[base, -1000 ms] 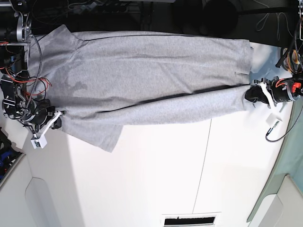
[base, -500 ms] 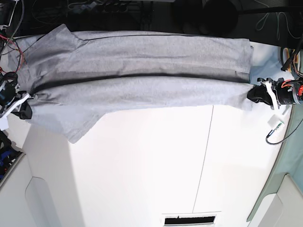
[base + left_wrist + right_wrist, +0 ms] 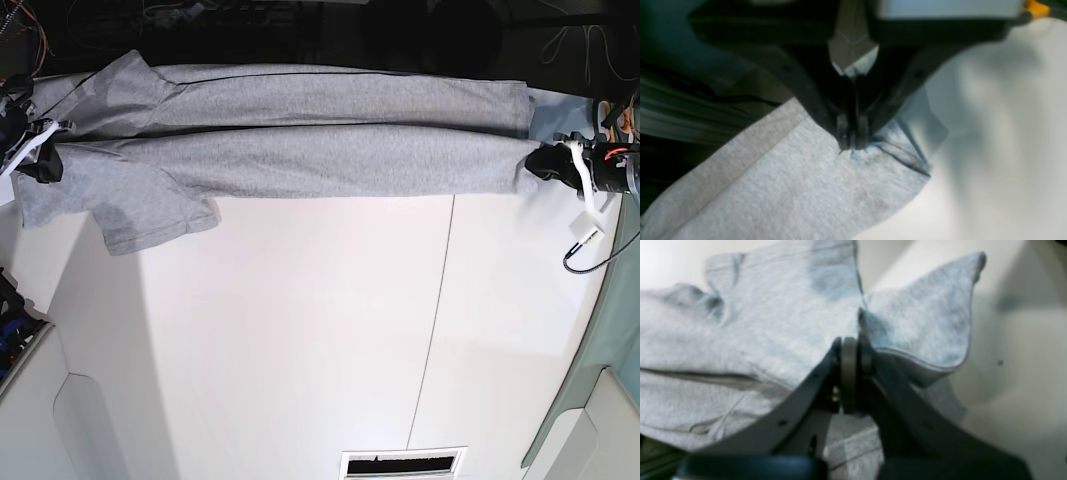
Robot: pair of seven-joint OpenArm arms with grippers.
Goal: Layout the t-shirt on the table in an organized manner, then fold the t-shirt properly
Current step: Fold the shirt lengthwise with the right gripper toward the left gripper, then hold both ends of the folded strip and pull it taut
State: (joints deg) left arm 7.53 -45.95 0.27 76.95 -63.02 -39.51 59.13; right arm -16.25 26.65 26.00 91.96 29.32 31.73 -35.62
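Note:
The light grey t-shirt point(image 3: 300, 140) lies stretched along the far edge of the white table point(image 3: 320, 340), folded lengthwise, with one sleeve point(image 3: 150, 210) spread at the left. My left gripper point(image 3: 540, 162) at the right end is shut on the shirt's hem corner; in the left wrist view its jaws point(image 3: 851, 143) pinch the grey cloth point(image 3: 790, 186). My right gripper point(image 3: 42, 160) at the left end is shut on the shoulder end; in the right wrist view it point(image 3: 850, 350) pinches bunched cloth point(image 3: 740, 323). No lettering shows.
A thin dark seam point(image 3: 435, 320) runs down the table right of centre. A teal-green cloth point(image 3: 615, 330) hangs at the right edge. Pale grey rounded panels point(image 3: 90, 420) sit at the lower left, a slotted vent point(image 3: 400, 465) at the near edge, cables point(image 3: 585, 255) by the left arm.
Both grippers moved toward the far edge with the shirt, carrying the near layer over the far one. The shirt now forms a narrower band and the sleeve shifted up and left.

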